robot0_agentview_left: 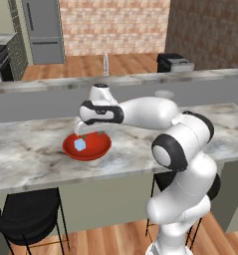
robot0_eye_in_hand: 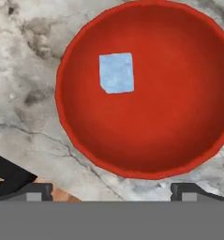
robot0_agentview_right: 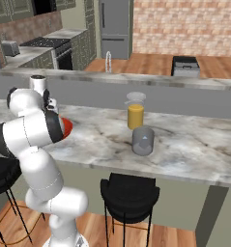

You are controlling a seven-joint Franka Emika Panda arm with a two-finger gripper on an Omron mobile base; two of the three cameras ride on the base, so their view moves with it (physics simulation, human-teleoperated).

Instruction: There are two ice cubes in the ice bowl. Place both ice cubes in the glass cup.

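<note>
1. Gripper (robot0_eye_in_hand: 111, 190) spread wide, empty, hanging just above the red ice bowl (robot0_eye_in_hand: 146, 166).
2. One ice cube (robot0_eye_in_hand: 116, 72) on bowl floor, off-centre; a pale shape in the glass cup (robot0_agentview_right: 143, 141) looks like the other cube, can't confirm.
3. Step, prob.: fetch cube no. 2. Next: shift over cube, drop, pinch.
4. Bowl sits near counter (robot0_agentview_left: 36, 149) front edge; cup well apart, orange drink glass (robot0_agentview_right: 135, 112) just behind it. Open marble between.

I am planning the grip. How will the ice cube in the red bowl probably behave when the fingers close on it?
The ice cube looks small and smooth, so it may slip sideways between the fingers. It lies on the glossy curved inside of the ice bowl, so a push would probably slide it toward the middle. Its flat faces suggest that it will not roll.
</note>
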